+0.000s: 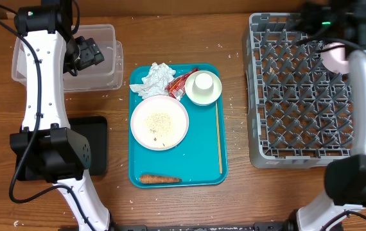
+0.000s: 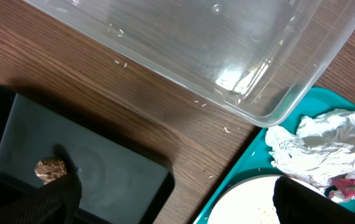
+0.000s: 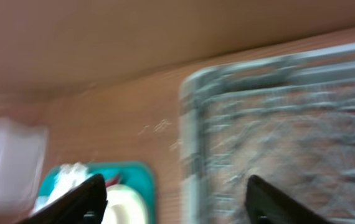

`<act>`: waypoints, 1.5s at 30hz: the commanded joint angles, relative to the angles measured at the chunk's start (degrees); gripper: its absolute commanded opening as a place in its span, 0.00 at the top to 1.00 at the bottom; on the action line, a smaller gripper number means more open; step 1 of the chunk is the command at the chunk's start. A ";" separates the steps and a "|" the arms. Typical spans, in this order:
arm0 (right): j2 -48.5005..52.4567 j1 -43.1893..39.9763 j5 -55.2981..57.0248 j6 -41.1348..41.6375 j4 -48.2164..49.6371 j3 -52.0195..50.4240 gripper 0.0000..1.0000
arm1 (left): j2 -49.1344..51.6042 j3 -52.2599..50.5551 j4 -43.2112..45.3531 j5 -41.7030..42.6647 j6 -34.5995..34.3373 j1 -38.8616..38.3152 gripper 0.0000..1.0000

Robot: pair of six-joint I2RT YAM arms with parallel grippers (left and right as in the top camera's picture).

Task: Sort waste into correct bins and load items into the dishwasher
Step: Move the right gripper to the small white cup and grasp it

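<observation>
The clear tub [image 2: 184,43] lay just ahead of the left tool [image 2: 177,205], its jaws apart; the grey dish rack [image 3: 277,124] lay before the right tool [image 3: 177,202], also apart.

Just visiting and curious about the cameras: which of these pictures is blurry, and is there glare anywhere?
Right wrist view: smeared throughout; the grey rack and teal tray have soft, streaked edges. Left wrist view: sharp, with bright glare spots on the clear tub; the napkin shows crisp creases. Overhead view: sharp except for the blurred right arm, and evenly lit.
</observation>
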 commanded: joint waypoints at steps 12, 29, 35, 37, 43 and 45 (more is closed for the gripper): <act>4.46 23.89 13.57 2.25 -0.44 -8.11 0.08 | 0.26 0.57 0.11 0.07 -0.81 -0.13 0.00; 16.63 28.50 14.58 3.76 1.42 -9.03 0.05 | 0.26 0.57 0.11 0.07 -0.79 -0.15 0.00; 18.88 28.50 14.64 3.76 1.01 -9.14 0.09 | 0.26 0.57 0.13 0.07 -0.79 0.04 0.00; 19.08 28.50 14.67 3.74 1.16 -9.14 0.16 | 0.26 0.57 0.11 0.07 -0.79 0.09 0.00; 19.08 28.50 15.15 3.76 1.62 -9.11 0.27 | 0.26 0.57 0.13 0.07 -0.81 0.02 0.00; 19.06 28.50 16.20 3.78 1.49 -8.92 0.27 | 0.26 0.57 0.13 0.07 -0.79 0.02 0.00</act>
